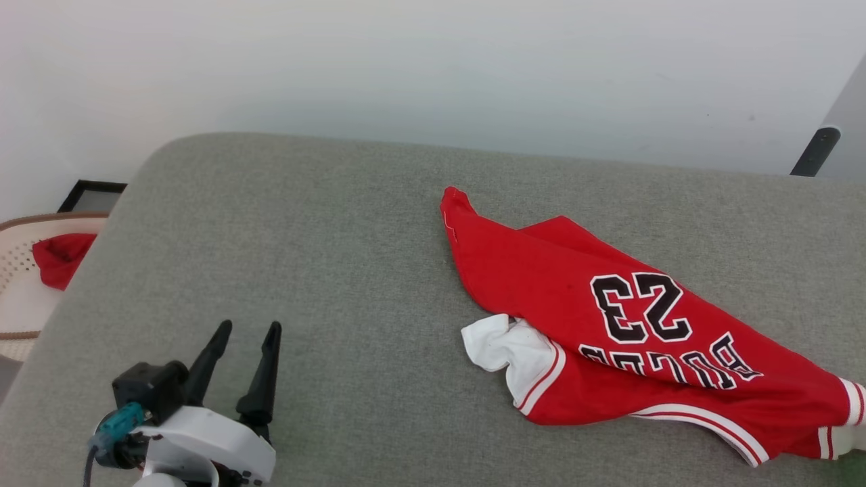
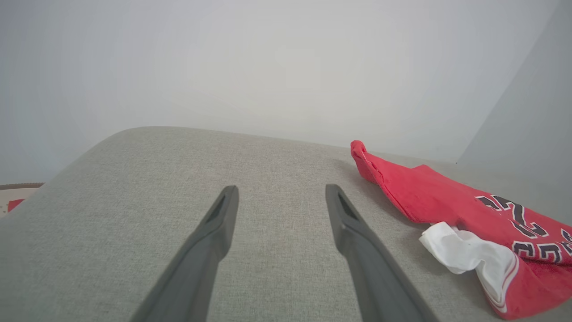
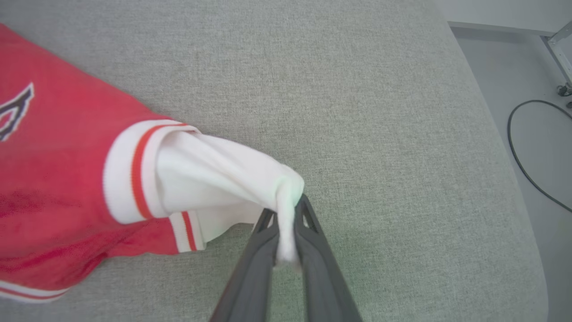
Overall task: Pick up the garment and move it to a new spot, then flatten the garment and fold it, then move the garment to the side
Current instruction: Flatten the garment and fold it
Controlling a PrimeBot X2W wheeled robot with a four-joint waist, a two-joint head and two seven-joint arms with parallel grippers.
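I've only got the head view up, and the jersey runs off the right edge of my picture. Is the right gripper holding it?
Observer: Yes. In the right wrist view the right gripper is shut on the tip of the white sleeve of the Bulls jersey.
Operator: Is the sleeve slack?
Observer: No, it is drawn into a narrowing cone toward the fingers.
Operator: Anything beyond that end of the cushion?
Observer: The grey cushion rounds off there, and a black cable lies curved on the floor past it.
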